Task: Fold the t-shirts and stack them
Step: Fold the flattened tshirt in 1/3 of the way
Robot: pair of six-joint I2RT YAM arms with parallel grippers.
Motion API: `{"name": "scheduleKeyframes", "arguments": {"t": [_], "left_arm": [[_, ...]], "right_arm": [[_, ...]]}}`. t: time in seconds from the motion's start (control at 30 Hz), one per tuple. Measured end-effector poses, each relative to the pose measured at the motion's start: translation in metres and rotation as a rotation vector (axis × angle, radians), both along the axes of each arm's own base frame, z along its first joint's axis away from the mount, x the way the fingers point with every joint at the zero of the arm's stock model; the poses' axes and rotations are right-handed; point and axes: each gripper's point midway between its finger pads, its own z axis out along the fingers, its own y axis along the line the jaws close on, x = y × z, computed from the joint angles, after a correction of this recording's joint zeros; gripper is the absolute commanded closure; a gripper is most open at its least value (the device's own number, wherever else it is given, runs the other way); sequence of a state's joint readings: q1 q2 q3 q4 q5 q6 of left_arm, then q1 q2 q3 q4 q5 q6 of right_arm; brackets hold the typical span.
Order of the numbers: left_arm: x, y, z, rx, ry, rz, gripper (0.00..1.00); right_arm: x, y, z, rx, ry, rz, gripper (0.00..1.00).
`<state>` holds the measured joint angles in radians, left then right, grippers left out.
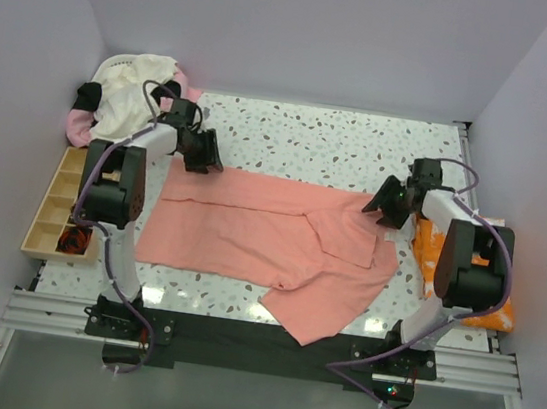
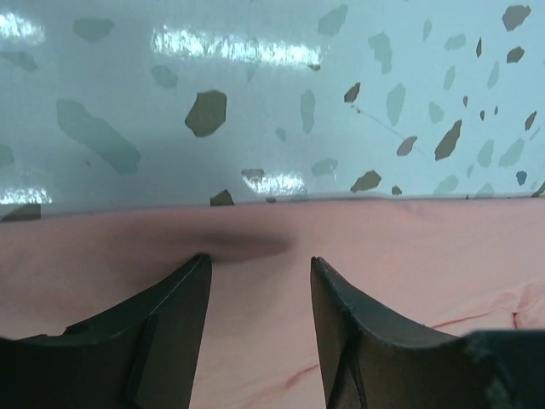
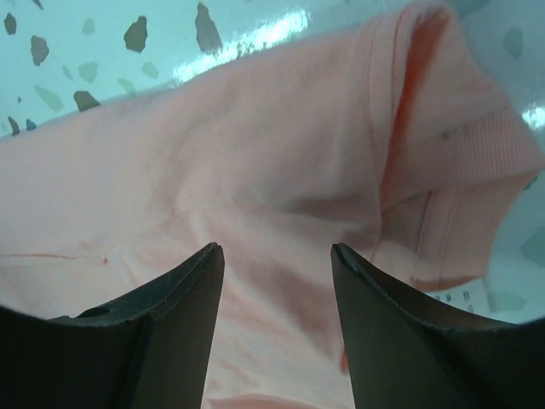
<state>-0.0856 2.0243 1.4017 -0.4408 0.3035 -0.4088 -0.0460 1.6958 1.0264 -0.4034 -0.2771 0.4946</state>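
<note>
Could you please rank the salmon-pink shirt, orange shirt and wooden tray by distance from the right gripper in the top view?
1. The salmon-pink shirt, under the right gripper.
2. The orange shirt, beside it at the right edge.
3. The wooden tray, far left edge.

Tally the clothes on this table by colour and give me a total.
salmon-pink t-shirt, spread flat: 1
orange t-shirt with white splotches, at the right edge: 1
cream garment, bunched at the far left: 1
pink garment, bunched with the cream one: 1
black garment, bunched with them: 1
Total: 5, though the bunched pile may hide more.
</note>
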Motion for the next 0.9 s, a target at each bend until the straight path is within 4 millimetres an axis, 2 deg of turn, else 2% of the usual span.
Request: {"name": "scheduleKeyframes", "arguments": {"t": [0.17, 0.4, 0.7, 0.8, 0.83, 0.87, 0.9], "left_arm": [[0.021, -0.001, -0.002, 0.002, -0.008, 0.002, 0.45], [0.055, -0.002, -0.003, 0.006, -0.050, 0.008, 0.45], [0.080, -0.002, 0.000, -0.009, -0.097, 0.027, 0.43], [0.084, -0.002, 0.002, -0.009, -0.114, 0.029, 0.39], [0.084, -0.002, 0.003, -0.006, -0.121, 0.031, 0.38], [0.084, -0.001, 0.004, -0.002, -0.129, 0.034, 0.31], [0.083, 0.001, 0.007, 0.004, -0.138, 0.038, 0.28]], "right_arm": [[0.026, -0.010, -0.017, -0.048, 0.038, -0.024, 0.44], [0.091, -0.018, -0.015, -0.086, -0.007, -0.045, 0.44], [0.166, -0.018, -0.008, -0.082, -0.114, -0.027, 0.39], [0.172, -0.016, -0.004, -0.074, -0.144, -0.008, 0.36], [0.173, -0.015, -0.002, -0.072, -0.164, -0.003, 0.30], [0.171, -0.015, 0.002, -0.071, -0.183, 0.000, 0.28], [0.167, -0.014, 0.008, -0.071, -0.195, 0.003, 0.26]]}}
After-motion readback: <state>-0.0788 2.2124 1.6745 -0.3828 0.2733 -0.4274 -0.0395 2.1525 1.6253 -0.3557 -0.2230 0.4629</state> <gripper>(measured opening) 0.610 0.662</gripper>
